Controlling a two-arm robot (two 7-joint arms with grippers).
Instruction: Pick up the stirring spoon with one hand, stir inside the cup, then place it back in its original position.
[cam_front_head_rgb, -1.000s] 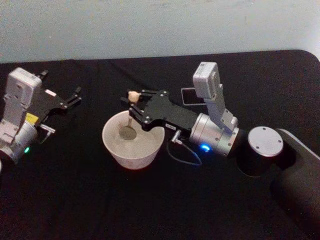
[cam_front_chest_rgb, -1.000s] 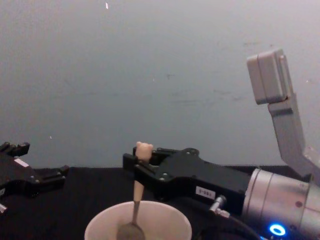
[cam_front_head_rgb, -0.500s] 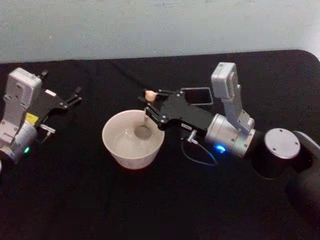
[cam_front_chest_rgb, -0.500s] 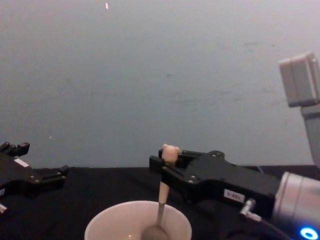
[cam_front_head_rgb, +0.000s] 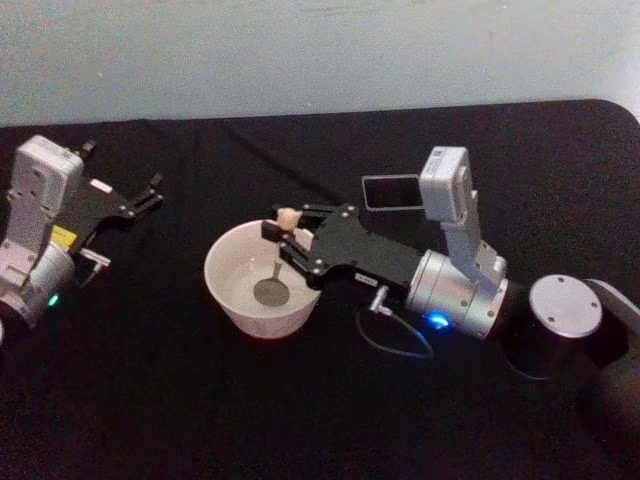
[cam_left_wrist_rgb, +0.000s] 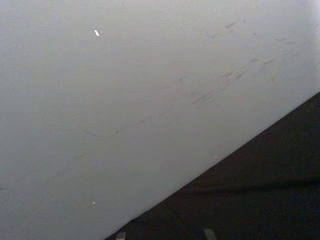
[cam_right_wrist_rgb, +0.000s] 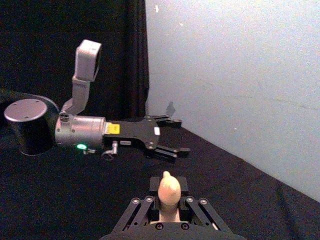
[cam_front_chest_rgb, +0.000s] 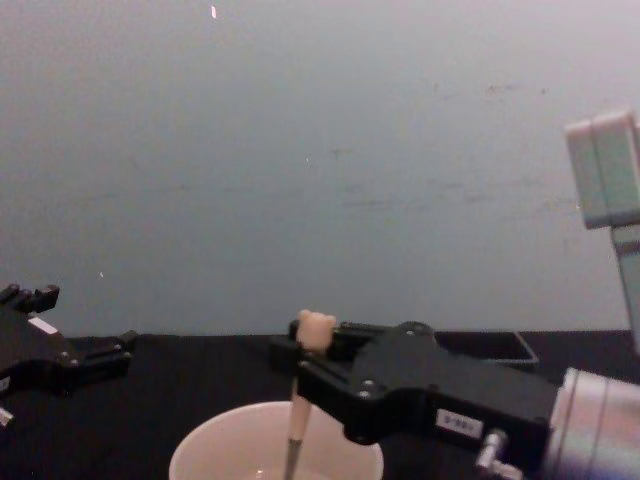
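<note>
Head view first: where is the right gripper (cam_front_head_rgb: 284, 230)?

Over the far right part of the cup (cam_front_head_rgb: 222, 292), which stands on the black table (cam_front_head_rgb: 300, 420) near its middle. The arm reaches in from the robot's right. Its fingers are clamped on the beige handle of the stirring spoon (cam_front_head_rgb: 270, 292), just under the little bear head.

And the spoon itself?

Nearly upright, tilted a little. Its dark bowl is down inside the cup, low over the pale floor. Whether it touches the floor I cannot tell. In the chest view the bear head stands above the black fingers, and the handle drops past the rim into the cup.

What about the dark grey holder (cam_front_head_rgb: 390, 191)?

It sits on the table behind the right arm, farther back than the cup and to its right, apart from it. Its square mouth faces up.

Is the left arm doing anything?

It looks idle. The left gripper (cam_front_head_rgb: 122, 170) is at the table's left side, well apart from the cup, with its fingers spread and empty. The right wrist view shows the same from across the table: the two black fingers are splayed, and in front of them the bear head is pinched between the right gripper's own fingers
</note>
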